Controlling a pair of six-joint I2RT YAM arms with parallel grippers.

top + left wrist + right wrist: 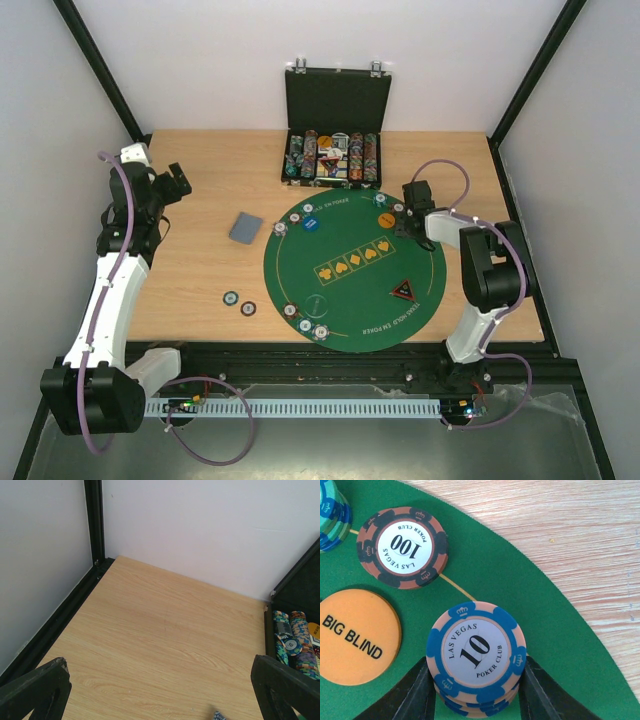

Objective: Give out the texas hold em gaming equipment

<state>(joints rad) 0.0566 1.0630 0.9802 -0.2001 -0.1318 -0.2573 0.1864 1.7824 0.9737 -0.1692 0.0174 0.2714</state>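
Wood table [200, 270], white walls [200, 60], green mat [350, 290] — left tool [159, 662] open, empty, right tool [476, 680] clamping chip stack [476, 650]

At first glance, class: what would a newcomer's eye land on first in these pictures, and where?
The round green poker mat dominates the wooden table, with the open black case of chip rows just beyond it. Up close, the right hand grips a stack of blue-and-peach 10 chips near the mat's edge, beside an orange BIG BLIND button.
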